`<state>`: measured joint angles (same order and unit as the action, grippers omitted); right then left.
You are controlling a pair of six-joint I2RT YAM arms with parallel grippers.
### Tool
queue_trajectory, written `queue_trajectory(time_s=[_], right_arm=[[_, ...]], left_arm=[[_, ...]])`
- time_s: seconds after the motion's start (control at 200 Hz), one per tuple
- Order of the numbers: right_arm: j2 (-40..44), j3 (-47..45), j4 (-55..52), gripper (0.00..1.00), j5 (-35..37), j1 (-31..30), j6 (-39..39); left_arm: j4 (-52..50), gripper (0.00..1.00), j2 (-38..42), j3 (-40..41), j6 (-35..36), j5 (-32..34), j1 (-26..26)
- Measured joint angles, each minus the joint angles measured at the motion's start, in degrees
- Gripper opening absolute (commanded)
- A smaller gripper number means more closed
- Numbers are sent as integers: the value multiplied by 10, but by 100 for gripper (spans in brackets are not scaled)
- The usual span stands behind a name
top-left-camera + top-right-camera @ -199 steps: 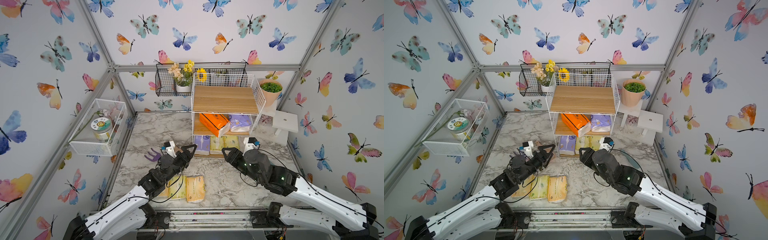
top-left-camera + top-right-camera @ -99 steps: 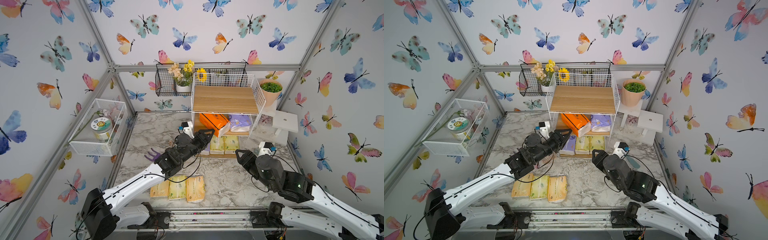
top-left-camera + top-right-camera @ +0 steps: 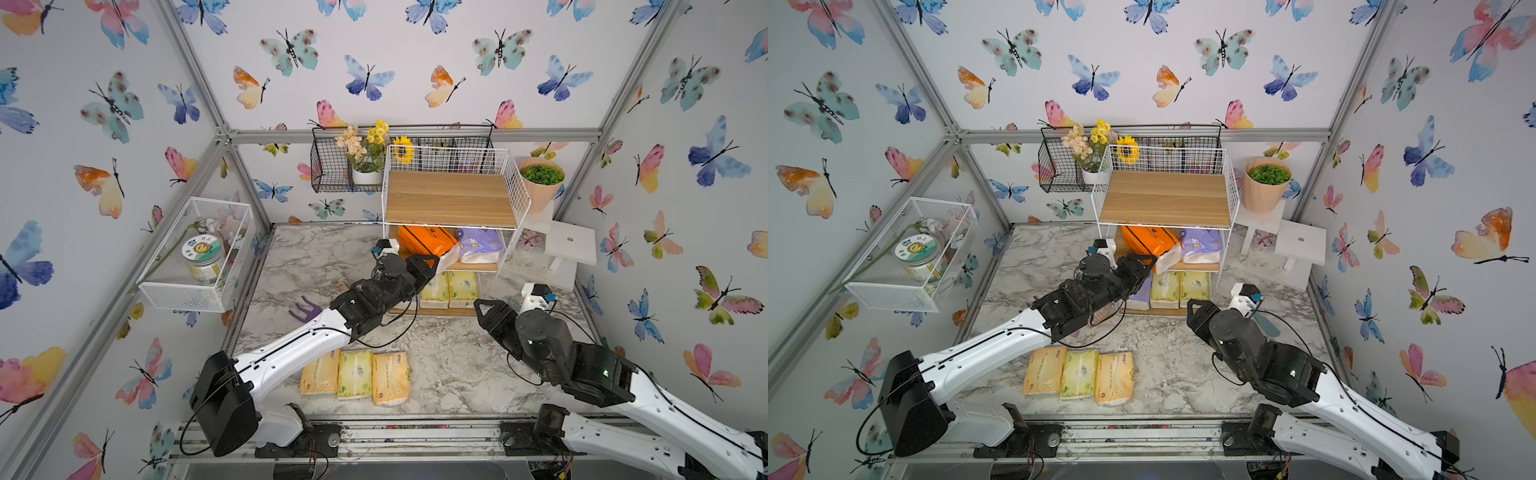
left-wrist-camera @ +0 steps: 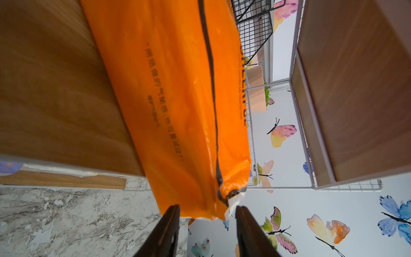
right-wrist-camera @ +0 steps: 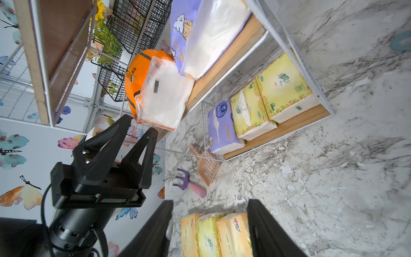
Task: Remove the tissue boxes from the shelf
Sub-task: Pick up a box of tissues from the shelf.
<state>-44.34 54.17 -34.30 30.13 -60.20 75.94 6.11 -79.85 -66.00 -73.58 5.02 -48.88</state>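
The shelf (image 3: 453, 197) stands at the back of the table. Its middle tier holds a bright orange tissue pack (image 3: 424, 243) (image 4: 178, 100) and a lilac one (image 3: 480, 245). My left gripper (image 3: 428, 264) (image 4: 206, 209) is closing on the orange pack's near end, which overhangs the board. A lilac pack (image 5: 222, 124) and two yellow-green packs (image 3: 451, 286) stand on the lowest tier. Three tissue packs (image 3: 355, 374) lie side by side near the table's front. In front of the shelf, to the right, my right gripper (image 3: 484, 309) (image 5: 210, 204) hangs open and empty.
A purple toy rake (image 3: 305, 309) and a peach scoop (image 5: 208, 166) lie left of the shelf's foot. A white mesh basket (image 3: 199, 253) with a jar hangs on the left wall. A black wire basket (image 3: 332, 166), a potted plant (image 3: 540, 183) and a white stand (image 3: 569, 245) flank the shelf.
My left arm reached from over the table's front up to the middle tier, and its jaws narrowed round the orange pack. My right arm drew back from the shelf toward the right front.
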Motion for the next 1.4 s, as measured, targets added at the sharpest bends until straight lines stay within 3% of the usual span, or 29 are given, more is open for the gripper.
queue_trajectory(time_s=[0.115, 0.446, 0.701, 0.891, 1.036, 1.136, 1.402], right_arm=[[0, 0, 0, 59, 0, 0, -1], [-14, 0, 0, 59, -3, 0, -6], [-70, 18, 1, 64, -32, 0, -26], [-95, 37, 16, 72, -61, 7, -55], [-105, 40, 62, 77, -178, 97, -87], [-128, 45, 104, 87, -263, 162, -106], [-141, 34, 226, 96, -379, 199, -111]], left_arm=[[-2, 36, -7, -8, 1, 9, -1], [-1, 0, -17, -10, -6, 19, -1], [-3, 0, -7, -3, 2, 23, -1], [-14, 0, 49, 38, 10, 35, 2], [-21, 0, 94, 71, 15, 40, 3], [-23, 0, 115, 90, 19, 40, 4], [-21, 0, 144, 119, 30, 32, 5]])
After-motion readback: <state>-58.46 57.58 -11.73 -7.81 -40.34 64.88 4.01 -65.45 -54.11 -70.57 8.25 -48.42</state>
